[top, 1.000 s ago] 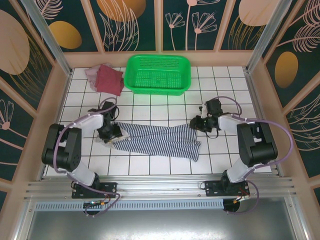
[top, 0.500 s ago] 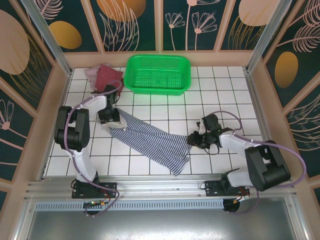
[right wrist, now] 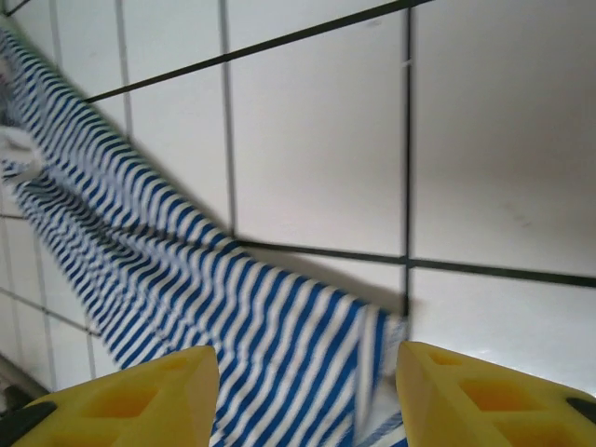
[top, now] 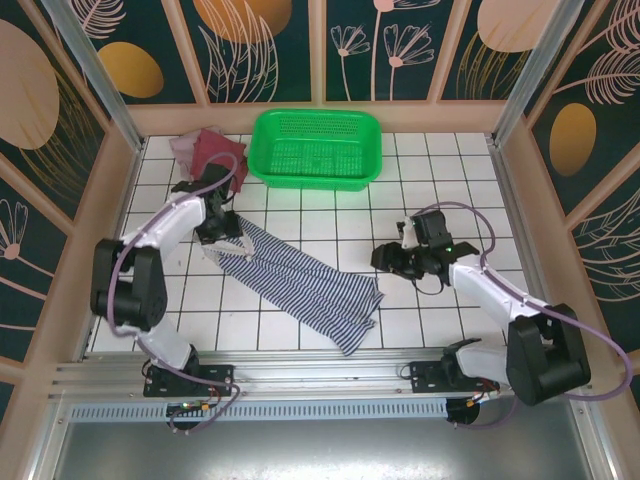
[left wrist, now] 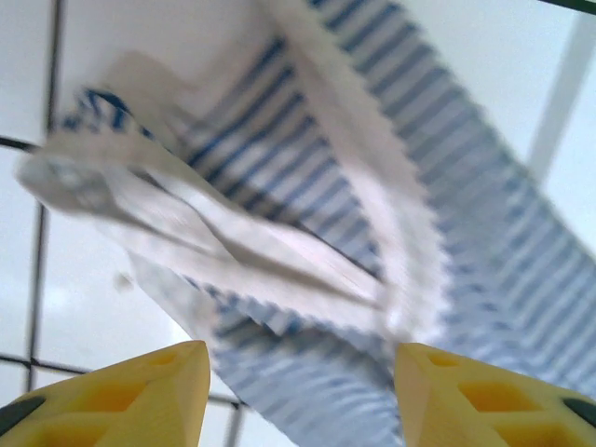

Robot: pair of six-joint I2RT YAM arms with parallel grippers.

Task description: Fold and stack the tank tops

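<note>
Right, striped top (top: 300, 285) lies on the table (top: 440, 180) as a long diagonal band, running from a far-left end to a near-right end. Left gripper (top: 222, 238) sits over the far-left end. In the wrist view its fingers (left wrist: 140, 391) are spread wide, with the white-edged straps below them and nothing pinched; that view is blurred. Right gripper (top: 388, 260) is just right of the band's near-right end and looks clear of the cloth from above. Its fingers (right wrist: 466, 391) are wide apart too, striped cloth and bare tile under the gap, no grip. Maroon top (top: 218, 150) and pink top (top: 185, 148) are bunched together in the far-left corner, touching, just left of the basket (top: 312, 184). Fold state of those two: can't tell.
</note>
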